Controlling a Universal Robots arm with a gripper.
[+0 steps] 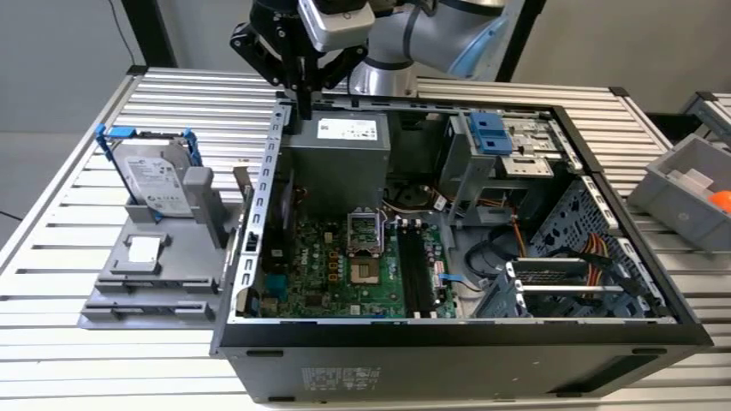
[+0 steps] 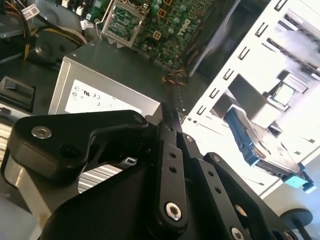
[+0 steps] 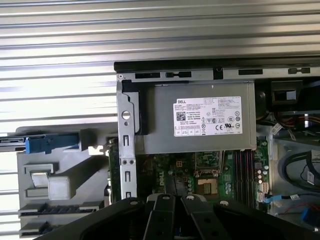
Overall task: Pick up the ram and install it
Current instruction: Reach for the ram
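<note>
Jaws closed on nothing, the gripper (image 1: 304, 104) hangs over the boxy grey metal power supply (image 1: 331, 158). At the exterior view's left of that supply, past the perforated case wall (image 1: 269, 197), stands what seems to be the hard drive, in a blue-handled caddy.

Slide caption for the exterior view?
Gripper above a corner of the open computer case, by the power supply; hard drive stands outside.

Hand (image 3: 178, 199) half beyond the first wrist view's edge.
</note>
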